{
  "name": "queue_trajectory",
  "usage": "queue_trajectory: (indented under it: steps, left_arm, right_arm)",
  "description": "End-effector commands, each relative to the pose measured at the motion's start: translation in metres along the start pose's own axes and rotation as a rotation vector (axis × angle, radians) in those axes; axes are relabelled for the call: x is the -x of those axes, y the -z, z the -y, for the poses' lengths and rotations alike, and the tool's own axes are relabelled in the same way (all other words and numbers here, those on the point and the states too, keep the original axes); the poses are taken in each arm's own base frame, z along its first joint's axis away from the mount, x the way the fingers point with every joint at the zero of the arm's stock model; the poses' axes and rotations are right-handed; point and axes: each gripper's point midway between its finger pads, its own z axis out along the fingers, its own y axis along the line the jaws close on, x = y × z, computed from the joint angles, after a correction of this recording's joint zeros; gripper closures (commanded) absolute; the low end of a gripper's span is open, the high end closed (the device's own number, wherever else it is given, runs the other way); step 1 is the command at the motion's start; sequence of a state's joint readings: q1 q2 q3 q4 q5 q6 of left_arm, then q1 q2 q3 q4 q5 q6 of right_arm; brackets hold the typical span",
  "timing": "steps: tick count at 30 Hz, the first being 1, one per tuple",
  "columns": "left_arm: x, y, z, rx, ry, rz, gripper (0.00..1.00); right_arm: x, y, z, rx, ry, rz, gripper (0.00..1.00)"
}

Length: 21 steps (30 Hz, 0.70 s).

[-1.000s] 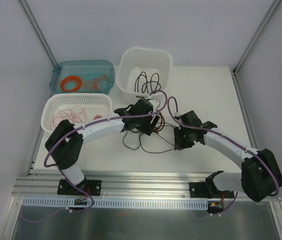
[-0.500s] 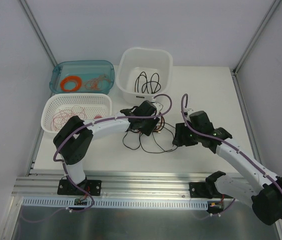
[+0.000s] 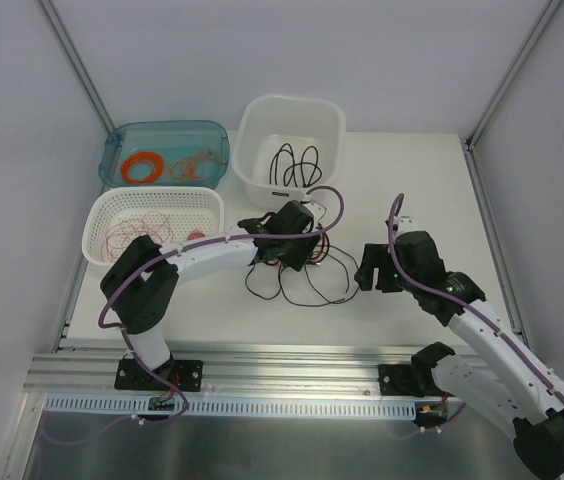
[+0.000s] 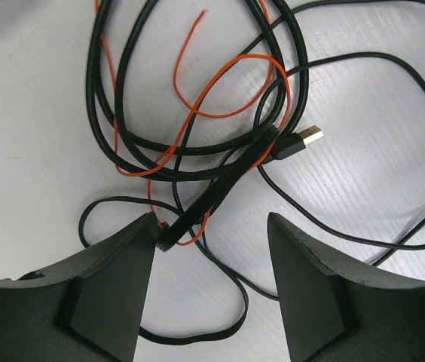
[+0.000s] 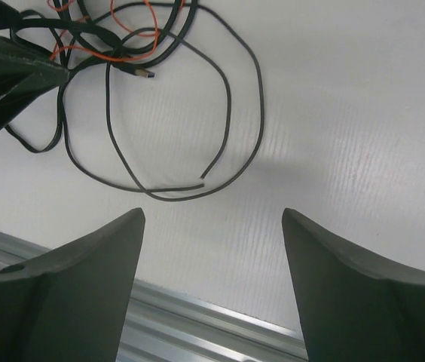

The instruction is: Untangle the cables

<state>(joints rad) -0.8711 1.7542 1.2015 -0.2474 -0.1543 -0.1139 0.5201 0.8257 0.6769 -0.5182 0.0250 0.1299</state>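
Note:
The cables (image 3: pixel 312 266) lie in a loose tangle of black and orange wires at the table's middle. In the left wrist view the cables (image 4: pixel 220 185) show thick black loops, a thin orange wire and a gold-tipped USB plug (image 4: pixel 303 142). My left gripper (image 3: pixel 290 250) hovers over the tangle, open (image 4: pixel 211 226), with a black loop between its fingers and nothing held. My right gripper (image 3: pixel 370 272) is open and empty (image 5: pixel 212 217), to the right of the tangle, over bare table. In the right wrist view the cables (image 5: pixel 111 98) lie at the upper left.
A white tub (image 3: pixel 327 120) holding black cables stands at the back. A teal bin (image 3: pixel 122 140) with an orange ring and a white basket (image 3: pixel 97 225) with thin wires are at the back left. A metal rail (image 3: pixel 292 352) runs along the front edge.
My right arm has risen, and its gripper now sits clear of the cables. The left gripper has stayed over the tangle.

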Motion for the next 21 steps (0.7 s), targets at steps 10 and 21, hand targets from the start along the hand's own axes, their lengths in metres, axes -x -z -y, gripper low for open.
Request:
queue_trajectory:
  steps: [10,21]
  left_arm:
    - [0.055,0.070,-0.014,0.038,0.051,0.229,0.28]
    - [0.071,0.049,-0.015,-0.070,0.066,0.200,0.58]
  right_arm:
    - [0.025,0.029,0.017,-0.084,-0.003,0.155,0.11]
    - [0.025,0.034,0.018,-0.082,-0.002,0.162,0.11]
